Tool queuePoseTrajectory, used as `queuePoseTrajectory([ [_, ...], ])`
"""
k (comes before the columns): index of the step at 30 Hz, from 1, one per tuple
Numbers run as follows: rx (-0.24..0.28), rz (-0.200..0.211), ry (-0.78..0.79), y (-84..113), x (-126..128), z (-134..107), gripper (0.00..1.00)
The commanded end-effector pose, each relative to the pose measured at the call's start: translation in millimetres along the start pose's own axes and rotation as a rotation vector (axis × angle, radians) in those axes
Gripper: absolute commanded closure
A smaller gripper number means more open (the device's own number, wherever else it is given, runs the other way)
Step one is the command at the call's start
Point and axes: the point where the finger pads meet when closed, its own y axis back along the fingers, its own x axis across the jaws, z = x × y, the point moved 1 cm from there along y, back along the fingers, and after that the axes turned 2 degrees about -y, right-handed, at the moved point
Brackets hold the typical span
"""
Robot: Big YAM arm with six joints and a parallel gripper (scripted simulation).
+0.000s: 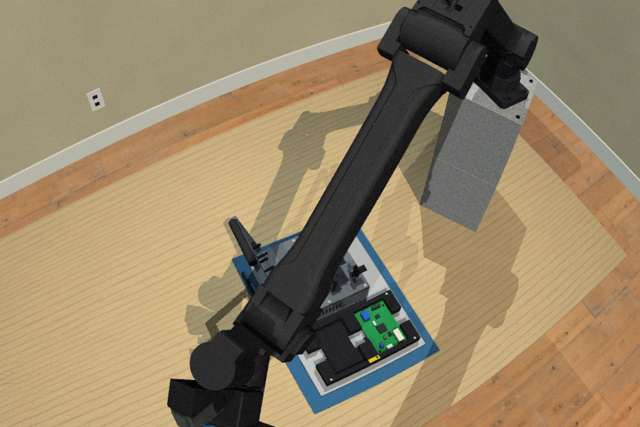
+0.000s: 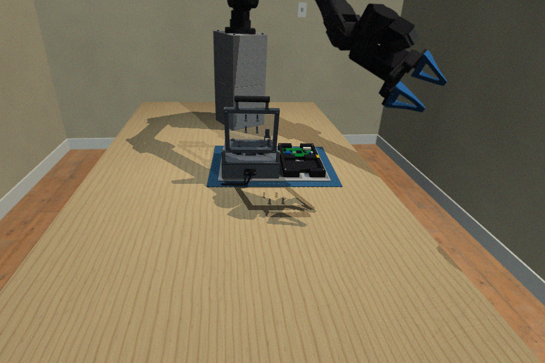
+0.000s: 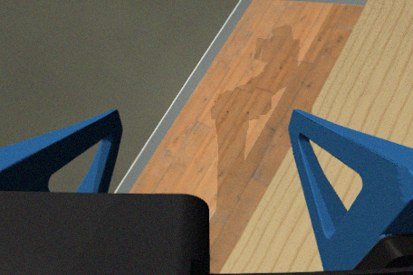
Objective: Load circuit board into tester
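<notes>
The green circuit board (image 1: 381, 328) (image 2: 297, 151) lies face up in the pocket of the black tray (image 1: 330, 373) (image 2: 321, 163) nearer the arm's pedestal. Its white connector (image 1: 398, 334) is at the end away from the tester. The tester (image 2: 235, 169) (image 1: 351, 299) stands beside the tray with no board visible in it. Its lid (image 2: 227, 130) (image 1: 241, 241) stands open, with the handle (image 2: 252, 98) on top. The hook (image 2: 267, 133) (image 1: 357, 270) stands opposite the hinge. The arm hides part of the tester in the top view. My gripper (image 2: 434, 96) (image 3: 205, 118) is open and empty, high and well away from the tray.
Tester and tray stand on a blue mat (image 1: 310, 401) (image 2: 332, 176). The arm's grey pedestal (image 1: 465, 163) (image 2: 250, 68) stands behind them. A short black cable (image 2: 247, 178) leaves the tester's hinge side. The wrist view shows wall, wooden floor (image 3: 254, 79) and the table's edge.
</notes>
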Motion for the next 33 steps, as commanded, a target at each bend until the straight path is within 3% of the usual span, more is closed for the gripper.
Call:
queuePoseTrajectory([
  [1, 0.053, -0.028, 0.157, 16.2, 16.5, 3.1, 0.00],
  [7, 0.194, -0.104, 0.286, 49.1, 22.3, -29.2, 0.00],
  [9, 0.194, -0.104, 0.286, 49.1, 22.3, -29.2, 0.00],
  [10, 0.255, -0.125, 0.340, 63.6, 26.1, -43.0, 0.00],
  [17, 0.432, -0.160, 0.489, 108.6, 36.4, -83.2, 0.00],
  [24, 0.628, -0.163, 0.646, 164.6, 45.7, -125.3, 0.00],
  [26, 0.628, -0.163, 0.646, 164.6, 45.7, -125.3, 0.00],
  [27, 0.699, -0.156, 0.700, 186.3, 48.7, -139.8, 0.00],
  [33, 0.864, -0.119, 0.824, 237.5, 57.0, -173.0, 0.00],
])
